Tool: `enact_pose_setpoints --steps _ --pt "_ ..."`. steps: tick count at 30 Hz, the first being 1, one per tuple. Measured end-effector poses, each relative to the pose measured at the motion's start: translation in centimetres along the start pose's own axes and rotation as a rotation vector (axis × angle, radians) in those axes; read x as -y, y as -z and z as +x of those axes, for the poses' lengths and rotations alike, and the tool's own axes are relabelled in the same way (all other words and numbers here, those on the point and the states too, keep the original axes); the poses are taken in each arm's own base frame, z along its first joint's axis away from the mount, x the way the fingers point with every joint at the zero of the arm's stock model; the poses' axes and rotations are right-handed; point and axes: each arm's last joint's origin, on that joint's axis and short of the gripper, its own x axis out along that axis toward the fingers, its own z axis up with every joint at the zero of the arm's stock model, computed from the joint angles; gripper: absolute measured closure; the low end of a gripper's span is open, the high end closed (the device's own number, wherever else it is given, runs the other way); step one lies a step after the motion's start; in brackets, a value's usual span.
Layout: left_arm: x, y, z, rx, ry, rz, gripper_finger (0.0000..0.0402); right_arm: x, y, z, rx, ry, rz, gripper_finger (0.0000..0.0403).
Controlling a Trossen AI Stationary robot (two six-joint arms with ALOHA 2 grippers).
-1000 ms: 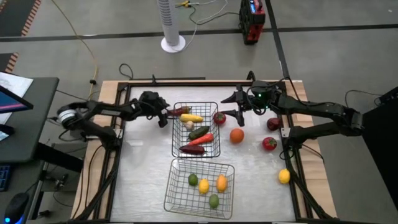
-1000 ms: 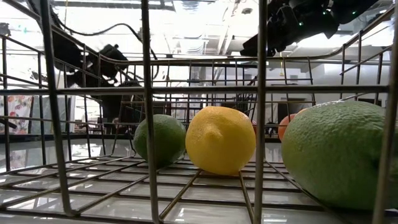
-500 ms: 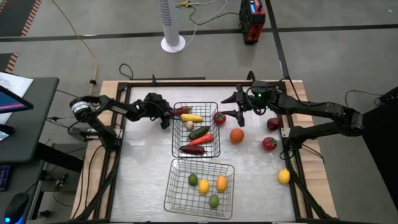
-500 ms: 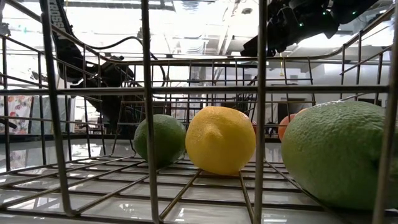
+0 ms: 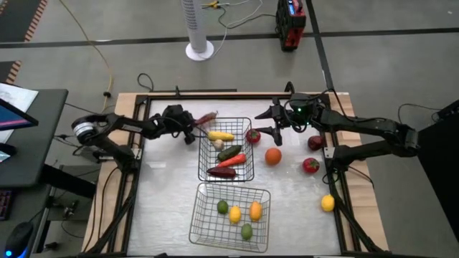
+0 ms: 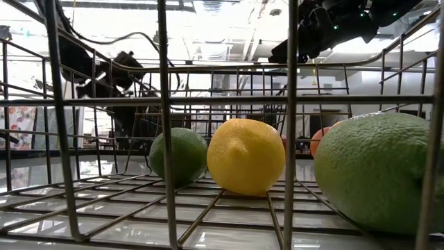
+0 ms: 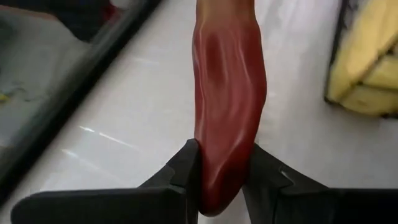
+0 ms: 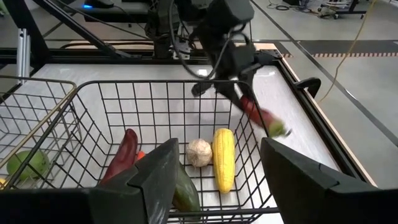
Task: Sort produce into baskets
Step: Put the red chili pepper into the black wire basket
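Since the earlier frame the left gripper [image 5: 192, 129] has clamped onto the red chilli [image 5: 206, 117] and holds it just outside the far basket [image 5: 225, 172] by its far-left corner, long axis pointing away from the fingers, while five fruits remain loose near the table's right edge [image 5: 343, 193].

A pale glossy tabletop [image 5: 165, 193] in a wooden frame stands on grey concrete floor [image 5: 401, 64]. Past its far edge are a white tower fan [image 5: 198, 29] and a red box [image 5: 290, 21]. A dark desk [image 5: 29, 136] sits beyond its left edge. Ceiling lights [image 6: 229, 28] glare overhead.
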Motion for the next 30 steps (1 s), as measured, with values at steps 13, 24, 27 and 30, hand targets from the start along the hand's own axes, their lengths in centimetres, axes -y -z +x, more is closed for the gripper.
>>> enact_pose_setpoints --steps 13,24,27,30 --pt "-0.6 -4.9 -7.0 0.361 0.001 0.049 0.0330 0.0 0.0 0.0 -0.001 0.000 0.000 0.0148" --pt "4.3 -6.8 -8.8 0.524 0.343 0.039 0.0326 0.0 -0.3 0.0 0.025 0.004 -0.009 0.0148" --pt "6.1 -6.8 -8.2 0.509 0.382 0.024 0.0309 0.1 -0.5 0.0 0.047 0.008 -0.008 0.0148" --pt "7.6 -6.8 -7.5 0.486 0.406 0.016 0.0304 0.1 -0.7 0.0 0.065 0.010 -0.009 0.0148"
